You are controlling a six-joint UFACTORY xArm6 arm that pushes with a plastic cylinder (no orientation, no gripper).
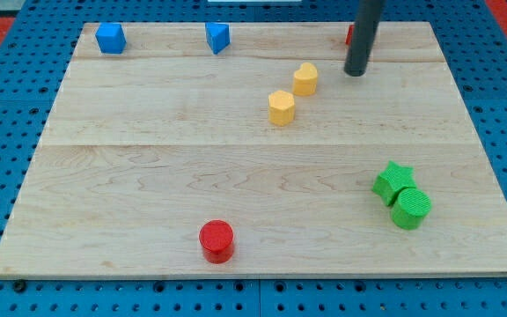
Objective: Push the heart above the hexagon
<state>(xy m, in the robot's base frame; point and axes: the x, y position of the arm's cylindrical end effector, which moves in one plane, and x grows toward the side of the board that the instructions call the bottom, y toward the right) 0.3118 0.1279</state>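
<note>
A yellow heart [305, 78] lies on the wooden board in the upper middle. A yellow hexagon [281, 107] lies just below and to the left of it, a small gap between them. My tip [355, 72] is at the upper right, to the right of the heart and about level with it, not touching it. The rod rises out of the view's top.
A blue block [111, 38] sits at the top left and a blue block [217, 37] at the top middle. A red block [349, 35] is mostly hidden behind the rod. A green star [393, 181] touches a green cylinder [410, 209] at the lower right. A red cylinder [216, 239] stands near the bottom edge.
</note>
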